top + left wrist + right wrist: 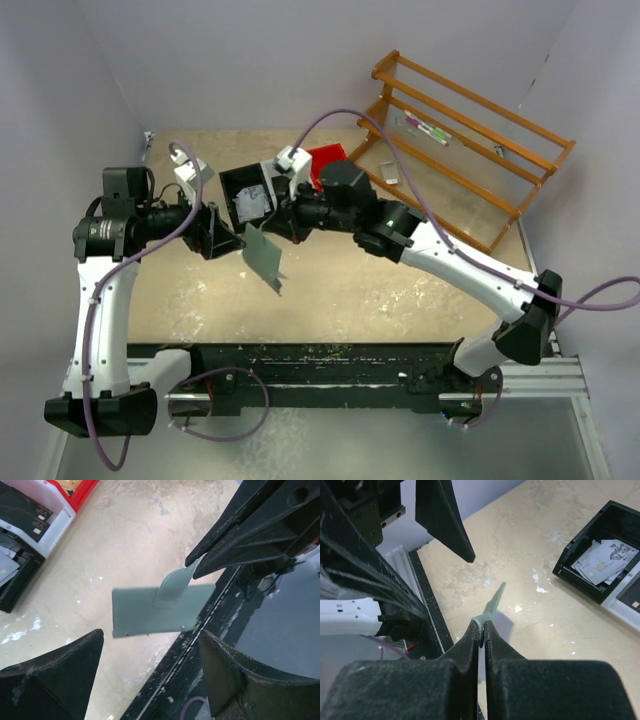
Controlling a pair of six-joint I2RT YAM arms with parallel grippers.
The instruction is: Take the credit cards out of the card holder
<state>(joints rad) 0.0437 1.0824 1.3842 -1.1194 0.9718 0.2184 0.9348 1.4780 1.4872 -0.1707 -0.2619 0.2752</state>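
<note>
The mint-green card holder (263, 257) hangs in the air above the table, cover closed, edge-on in the right wrist view (496, 600) and broadside in the left wrist view (155, 612). My right gripper (481, 626) is shut on its snap tab (175, 582) and holds it from above. My left gripper (150, 642) is open and empty, just left of the holder (225, 240), jaws wide and apart from it. No credit cards show in the holder. Several pale grey cards (602, 562) lie in a black bin (570, 572).
The black bin (245, 200), a grey-white bin (47, 527) with dark VIP cards and a red bin (325, 165) stand at the back centre. A wooden rack (470, 140) stands at back right, a small silver device (390, 178) before it. The black rail (330, 365) runs along the near edge.
</note>
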